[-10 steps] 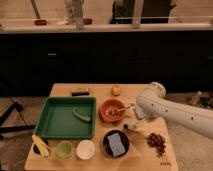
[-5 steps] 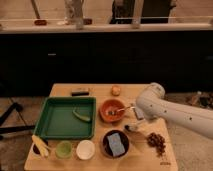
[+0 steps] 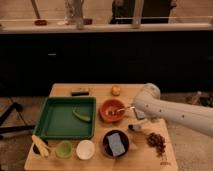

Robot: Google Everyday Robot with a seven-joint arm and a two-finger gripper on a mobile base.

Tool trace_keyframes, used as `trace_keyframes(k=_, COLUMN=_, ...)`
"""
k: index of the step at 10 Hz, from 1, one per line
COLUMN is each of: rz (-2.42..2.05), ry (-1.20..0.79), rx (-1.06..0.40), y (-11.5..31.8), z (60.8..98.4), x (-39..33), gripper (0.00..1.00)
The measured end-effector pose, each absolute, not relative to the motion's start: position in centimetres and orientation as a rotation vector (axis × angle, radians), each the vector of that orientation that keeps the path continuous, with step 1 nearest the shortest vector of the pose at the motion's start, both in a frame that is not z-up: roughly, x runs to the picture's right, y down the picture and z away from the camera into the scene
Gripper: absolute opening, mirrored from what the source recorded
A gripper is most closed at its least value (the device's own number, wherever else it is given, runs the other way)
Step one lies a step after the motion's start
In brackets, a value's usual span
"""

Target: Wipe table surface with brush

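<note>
**Brush low beside the dark bowl, little room to sweep**

Hardly anything has moved since the earlier frames. The arm lies across the right side of the counter in nearly the same pose, and the dark tip under its wrist has shifted only slightly.

The gripper sits just behind and to the right of the dark bowl, low over the wood and mostly covered by the wrist. It is clenched, and by the look of it it is clenched on the brush. A short white length with a dark rounded end pokes out from under the wrist and goes where the arm goes.

The brush's long axis runs roughly left to right. Its head points toward the dark bowl and lies just off the bowl's far right rim, while the handle runs away to the right, under the gripper. Whether the head touches the wood cannot be told.

The coming stroke probably depends on this lie. The bowl blocks the head's side, and a brown heap lies to the right of the bowl. Bare wood is therefore a narrow strip between the two, running toward the near edge.
</note>
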State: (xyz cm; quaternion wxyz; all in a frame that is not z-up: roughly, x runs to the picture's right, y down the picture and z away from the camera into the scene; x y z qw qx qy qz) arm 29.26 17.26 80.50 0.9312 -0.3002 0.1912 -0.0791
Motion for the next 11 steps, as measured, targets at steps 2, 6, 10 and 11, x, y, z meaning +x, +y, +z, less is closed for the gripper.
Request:
trace_keyframes(k=2, rz=-0.151, ry=0.409, rx=-0.604, y=16.2, z=80.8, x=29.8, gripper=0.0)
trace_keyframes(k=6, rz=-0.177, ry=0.379, rx=-0.598, y=14.9, z=82.4, x=27.7, gripper=0.0)
trace_keyframes(k=10, rz=-0.25, ry=0.323, rx=-0.63, y=16.9, z=81.9, x=25.6, gripper=0.0)
trace_keyframes(k=11, rz=-0.257, ry=0.324, rx=-0.64, y=17.4, z=81.5, x=26.1, gripper=0.0)
